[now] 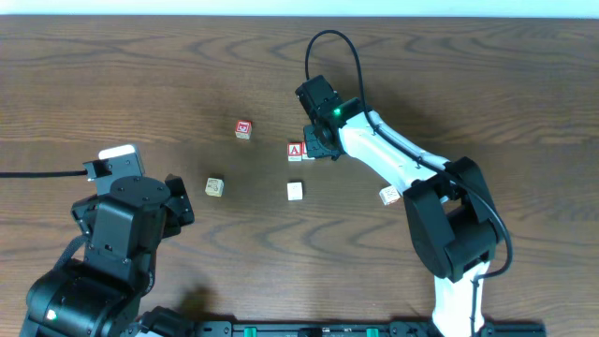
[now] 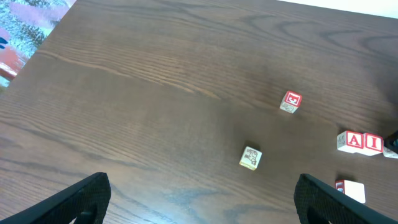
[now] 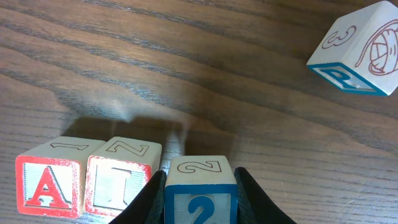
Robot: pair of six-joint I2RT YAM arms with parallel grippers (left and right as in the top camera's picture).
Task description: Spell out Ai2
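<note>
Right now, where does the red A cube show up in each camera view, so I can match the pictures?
Overhead: the A cube sits near the middle of the picture.
Left wrist: the A cube is at the far right, below mid-height.
Right wrist: the A cube fills the bottom left corner.
Shared landmark: the I cube, set against the A cube, on its right in every view.

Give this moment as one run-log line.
right gripper: shut on wooden cube with blue 2 | position: end of row after wooden red A cube, wooden red I cube | left gripper: open, empty
</note>
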